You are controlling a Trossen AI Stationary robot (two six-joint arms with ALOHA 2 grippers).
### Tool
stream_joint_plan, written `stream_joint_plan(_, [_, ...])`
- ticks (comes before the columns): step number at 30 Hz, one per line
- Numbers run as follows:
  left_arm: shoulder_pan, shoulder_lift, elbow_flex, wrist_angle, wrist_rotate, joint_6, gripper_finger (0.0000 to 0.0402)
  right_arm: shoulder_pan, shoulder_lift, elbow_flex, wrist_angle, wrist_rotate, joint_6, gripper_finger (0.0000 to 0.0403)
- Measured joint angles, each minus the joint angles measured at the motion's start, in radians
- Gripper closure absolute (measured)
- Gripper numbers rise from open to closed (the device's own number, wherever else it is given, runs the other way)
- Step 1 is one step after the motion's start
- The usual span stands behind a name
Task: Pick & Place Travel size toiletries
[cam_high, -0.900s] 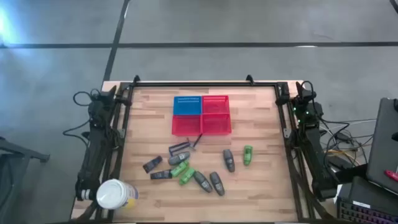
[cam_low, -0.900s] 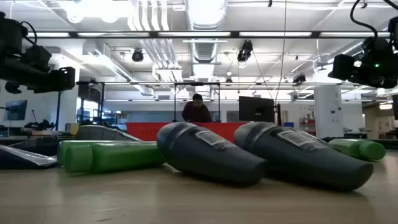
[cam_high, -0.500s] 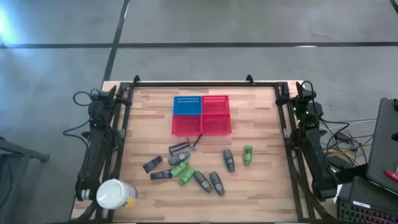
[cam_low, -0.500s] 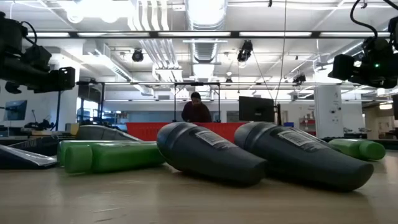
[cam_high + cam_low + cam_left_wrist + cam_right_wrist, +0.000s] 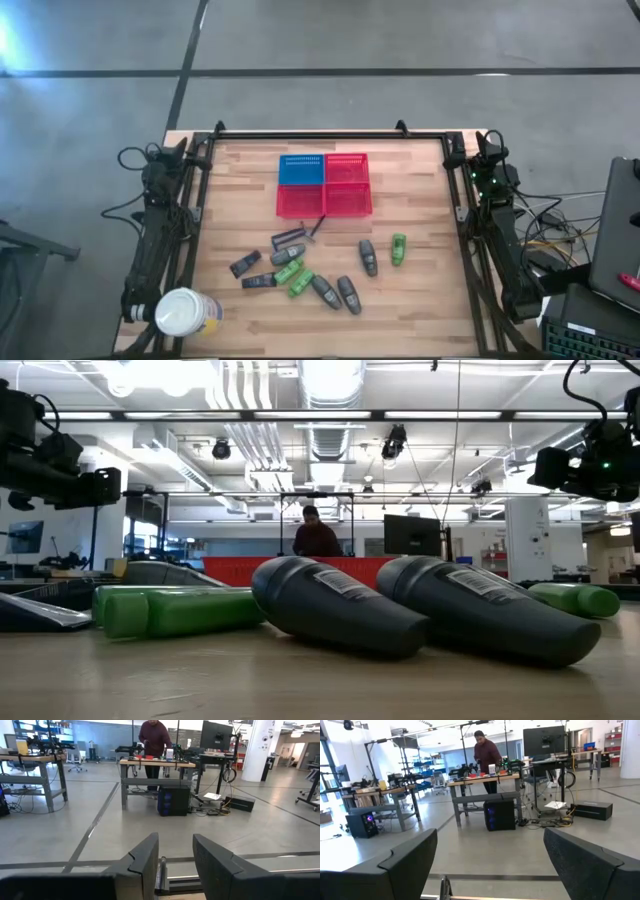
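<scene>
Both arms sat parked along the bench (image 5: 420,310) edges, likely so the middle stayed free for a first reach. The left fingers (image 5: 172,862) stood slightly apart and held nothing, aimed off the bench at the room, where a person (image 5: 154,740) stood at a desk. The toiletries (image 5: 290,272) lay loose mid-bench, well apart from both sets of fingers, between them, just near of the baskets (image 5: 324,185). A jar (image 5: 184,312) stood by the left arm. The right fingers (image 5: 492,865) were spread wide, empty.
</scene>
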Motion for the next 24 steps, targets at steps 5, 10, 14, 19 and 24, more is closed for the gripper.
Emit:
stream_joint_plan(5, [0.000,0.000,0.000,0.000,0.000,0.000,0.0275,0.000,0.000,0.000,0.000,0.000,0.000,0.0039])
stream_joint_plan(10, [0.000,0.000,0.000,0.000,0.000,0.000,0.0275,0.000,0.000,0.000,0.000,0.000,0.000,0.0039])
stream_joint_plan(14, [0.000,0.000,0.000,0.000,0.000,0.000,0.0275,0.000,0.000,0.000,0.000,0.000,0.000,0.0039])
stream_joint_plan(19, [0.000,0.000,0.000,0.000,0.000,0.000,0.0275,0.000,0.000,0.000,0.000,0.000,0.000,0.0039])
stream_joint_plan(24, [0.000,0.000,0.000,0.000,0.000,0.000,0.0275,0.003,-0.004,0.003,0.055,-0.175,0.647,0.0039])
